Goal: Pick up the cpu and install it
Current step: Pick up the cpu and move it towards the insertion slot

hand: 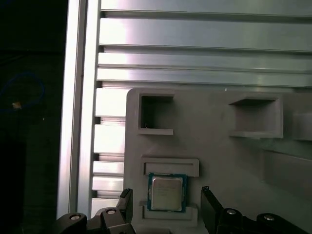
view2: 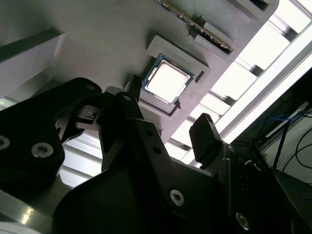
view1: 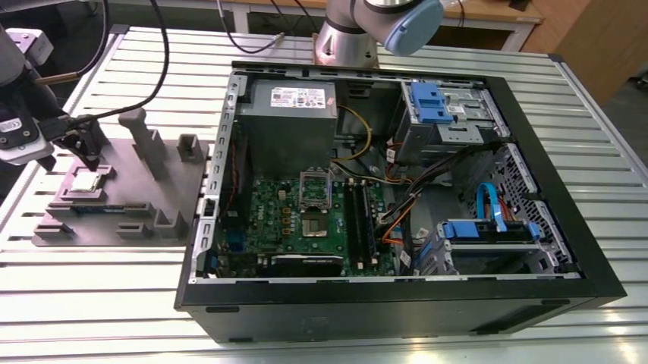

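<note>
The cpu [view1: 86,180] is a small square chip with a silvery top, lying flat in a recess of the grey holder block [view1: 142,193] at the exterior view's left. My gripper [view1: 86,155] hangs just above it, open, holding nothing. In both wrist views the black fingers [hand: 210,207] stand either side of the cpu [hand: 166,193], apart from it. The second wrist view shows the cpu [view2: 166,82] beyond the gripper [view2: 168,119] and its fingertips [view2: 207,139]. The motherboard's socket [view1: 315,225] lies inside the open computer case [view1: 405,311].
The holder block has upright posts [view1: 142,140] and empty pockets [hand: 156,114]; a long stick [view2: 204,31] lies in one slot. Inside the case are a grey power supply [view1: 288,114], blue drive bays [view1: 435,106] and loose cables [view1: 405,205]. All rest on a slatted metal table [view1: 121,273].
</note>
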You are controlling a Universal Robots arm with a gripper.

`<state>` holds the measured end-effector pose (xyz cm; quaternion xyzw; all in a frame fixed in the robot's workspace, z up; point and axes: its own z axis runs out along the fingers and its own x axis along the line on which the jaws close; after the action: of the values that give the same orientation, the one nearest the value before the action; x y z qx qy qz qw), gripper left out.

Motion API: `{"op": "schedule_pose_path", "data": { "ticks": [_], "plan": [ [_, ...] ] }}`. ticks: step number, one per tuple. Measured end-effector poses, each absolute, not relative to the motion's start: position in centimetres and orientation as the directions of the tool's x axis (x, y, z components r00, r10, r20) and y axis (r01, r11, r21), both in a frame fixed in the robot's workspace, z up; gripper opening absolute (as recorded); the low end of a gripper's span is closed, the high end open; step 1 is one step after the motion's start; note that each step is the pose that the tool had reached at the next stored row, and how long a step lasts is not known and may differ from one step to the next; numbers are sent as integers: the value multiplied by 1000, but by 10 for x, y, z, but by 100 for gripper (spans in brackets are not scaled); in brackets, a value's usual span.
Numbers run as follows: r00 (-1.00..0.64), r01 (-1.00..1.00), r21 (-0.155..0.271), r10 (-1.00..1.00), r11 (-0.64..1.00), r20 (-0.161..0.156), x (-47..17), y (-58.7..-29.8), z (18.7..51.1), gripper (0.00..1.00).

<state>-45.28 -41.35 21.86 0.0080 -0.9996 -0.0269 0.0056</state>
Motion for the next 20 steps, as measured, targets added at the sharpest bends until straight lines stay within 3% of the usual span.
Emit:
{"op": "schedule_pose_path", "data": {
  "ticks": [20],
  "plan": [
    [-1000, -16, 54, -16, 998, 11, -453, -417, 208, 66]
  ]
}}
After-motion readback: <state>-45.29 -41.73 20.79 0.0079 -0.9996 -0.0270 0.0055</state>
